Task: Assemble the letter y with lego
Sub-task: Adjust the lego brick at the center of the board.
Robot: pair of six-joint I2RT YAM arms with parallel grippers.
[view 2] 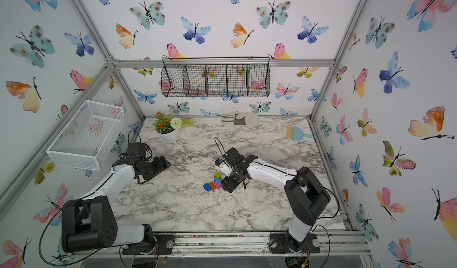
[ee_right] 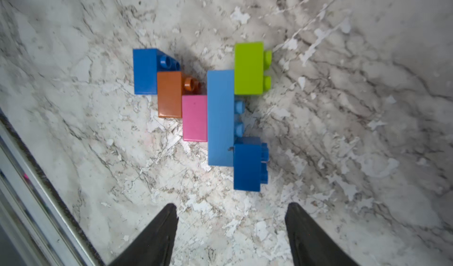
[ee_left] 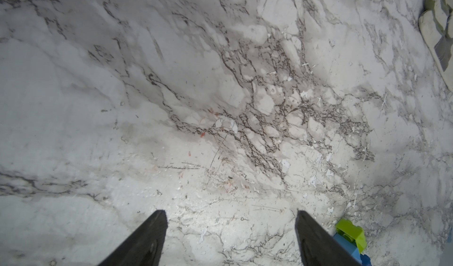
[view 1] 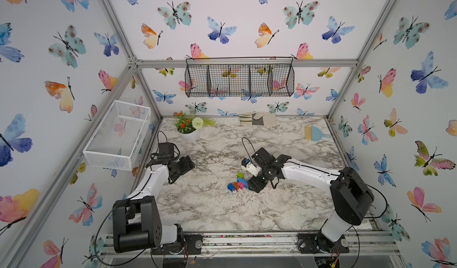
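the letter y (ee_right: 215,110) lies flat on the marble table (view 1: 284,205), near the middle and a bit closer to the front edge. all the lego looks joined up. a green brick (ee_right: 248,68) and a dark blue brick (ee_right: 246,166) make the two arms. the long light blue brick (ee_right: 220,139) is the middle. the pink brick (ee_right: 195,117), the orange brick (ee_right: 169,94) and the other dark blue brick (ee_right: 145,71) step away like stairs to make the tail. the bumps point sideways, so the y rests on its side.

the right gripper (ee_right: 232,204) hangs just beside the y, on the side toward the right edge of the table. its two fingers are wide apart and nothing is between them. the left gripper (ee_left: 231,211) is well away, near the left edge, and it is wide apart and empty too.

i think the y is light and hard. the plastic is smooth, so it could slip. the tail bricks only hook on by small bits, so the tail may snap off if it is pulled or bumped. the best place to hold looks like the long light blue brick, because all the other bricks hang on to it. a soft, slow pinch there should keep the shape whole.
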